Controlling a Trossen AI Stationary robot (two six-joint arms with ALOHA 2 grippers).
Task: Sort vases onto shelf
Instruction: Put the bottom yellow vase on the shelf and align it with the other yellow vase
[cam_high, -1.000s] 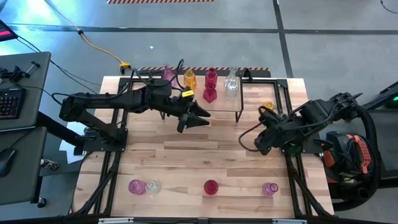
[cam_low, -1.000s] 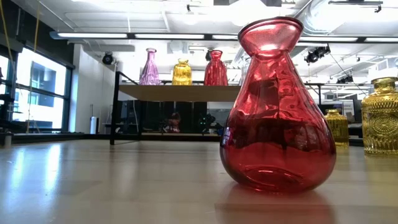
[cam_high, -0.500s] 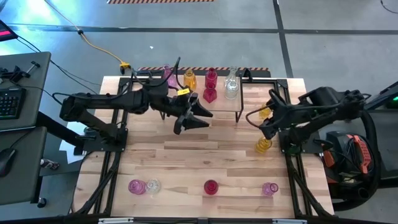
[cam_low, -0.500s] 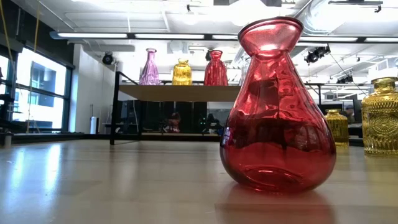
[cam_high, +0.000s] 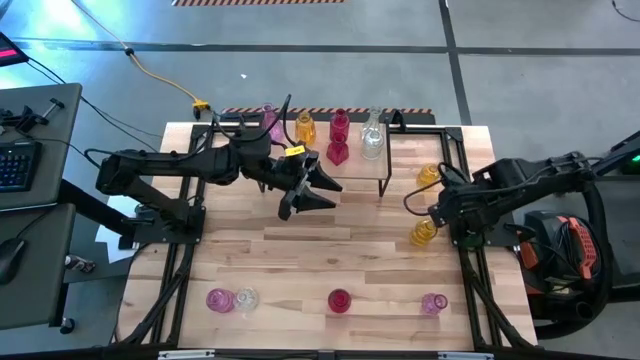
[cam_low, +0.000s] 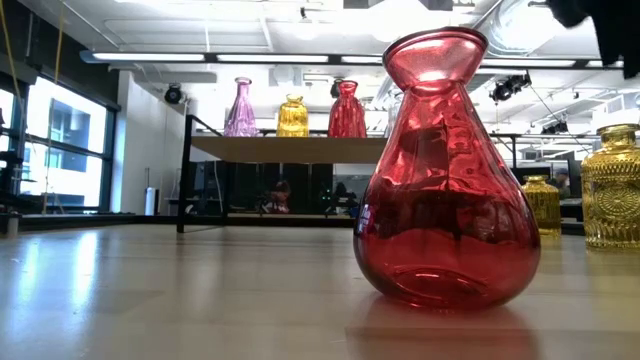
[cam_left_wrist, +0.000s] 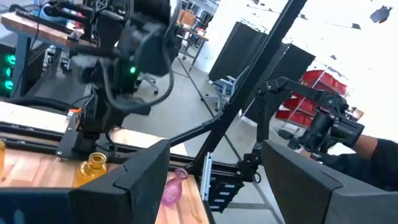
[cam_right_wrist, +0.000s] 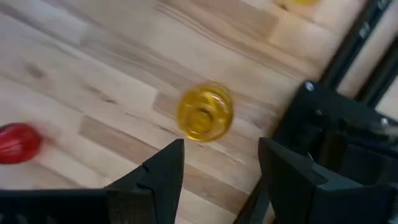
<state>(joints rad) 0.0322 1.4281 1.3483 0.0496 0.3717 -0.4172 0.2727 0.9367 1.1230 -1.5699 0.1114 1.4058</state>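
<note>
Shelf (cam_high: 405, 155) standing at twelve o'clock on the table (cam_high: 300, 250), taking the overhead view as the dial. Carrying six vases: a pink vase (cam_high: 270, 118), an amber vase (cam_high: 305, 127), a red vase (cam_high: 339, 124) and a clear vase (cam_high: 372, 135) in a row along its far edge, plus a second red vase (cam_high: 337, 152) and a second clear vase just in front of them.

Left gripper (cam_high: 325, 185) hovering close to the dial's centre, at the shelf's near edge, fingers (cam_left_wrist: 140, 177) spread wide with nothing between them.

Right gripper (cam_high: 440, 205) at three o'clock, jaws parted and empty, looking down past its fingers (cam_right_wrist: 158, 174) on a yellow vase (cam_right_wrist: 205, 112) standing on the bare boards. Near it, at two o'clock, another yellow vase (cam_high: 428, 175), beside the shelf's end.

Along the six o'clock edge, four more in a line: a pink front vase (cam_high: 219, 299) touching or nearly touching a clear front vase (cam_high: 246, 298) at seven, a red front vase (cam_high: 339, 300) at six, and a small pink vase (cam_high: 433, 302) at five.
</note>
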